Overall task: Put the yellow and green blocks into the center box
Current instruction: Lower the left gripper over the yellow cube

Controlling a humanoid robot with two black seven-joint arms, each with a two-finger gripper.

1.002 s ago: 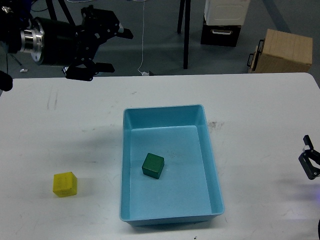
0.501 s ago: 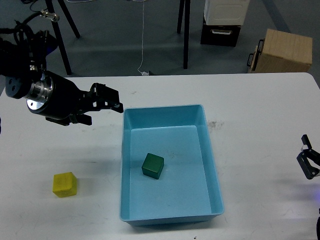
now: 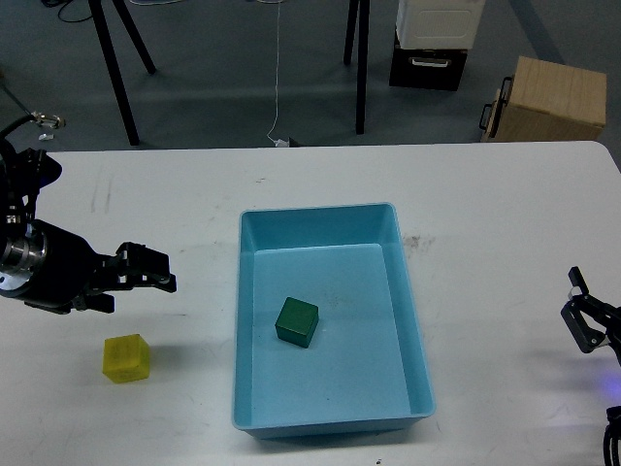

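A green block (image 3: 297, 321) sits on the floor of the light-blue center box (image 3: 412, 291), a little left of the middle and turned slightly askew, clear of all four walls. The yellow block (image 3: 126, 357) rests on the white table (image 3: 505, 194) to the box's left, well apart from it, near the front edge.

Still well above the yellow block, the robot's left gripper (image 3: 146, 280) is moving down toward the tabletop, its black fingers (image 3: 153, 262) pointing toward the box and spread apart with nothing between them. It does not touch the block; the arm behind it, with a silver collar, enters from the left edge.

At the far right edge, the right gripper (image 3: 585, 316) shows only in part, well above the table beside the box; it is small and dark, and whether its fingers are parted or pressed together cannot be told.

Faint dark scuffs mark the table near the box's upper right corner. Beyond the table, on the grey floor, stand a cardboard box (image 3: 548, 99), a black-and-white case (image 3: 432, 44), and dark stand legs (image 3: 361, 68).
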